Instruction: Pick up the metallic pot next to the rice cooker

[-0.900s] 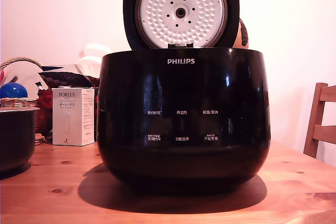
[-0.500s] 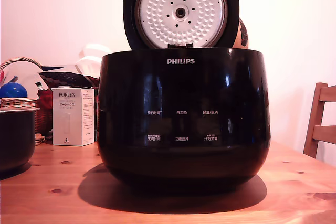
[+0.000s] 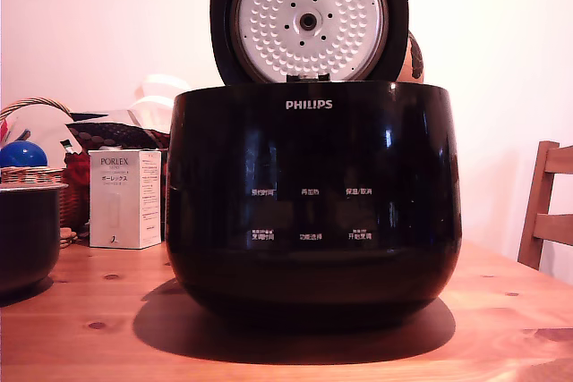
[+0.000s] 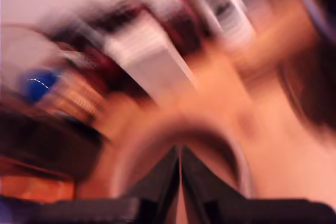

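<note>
The rice cooker (image 3: 313, 194) is a large glossy black PHILIPS appliance in the middle of the wooden table (image 3: 89, 328), with its lid up and the dimpled silver plate showing. The metallic pot (image 3: 27, 234), dark with a thin pale rim, stands at the exterior view's left edge, partly cut off. The arm does not show in the exterior view. The wrist view is heavily motion-blurred. In it my gripper (image 4: 180, 153) shows two dark fingers pressed together with nothing between them. A dark blurred mass (image 4: 47, 140) lies off to one side, too smeared to tell whether it is the pot.
A white PORLEX box (image 3: 125, 199) stands between pot and cooker. Behind the pot a wicker basket (image 3: 36, 109) holds a blue ball (image 3: 22, 154). A wooden chair (image 3: 548, 207) stands at the exterior view's right. The wrist view shows the box (image 4: 152, 61) and ball (image 4: 37, 85) as blurs.
</note>
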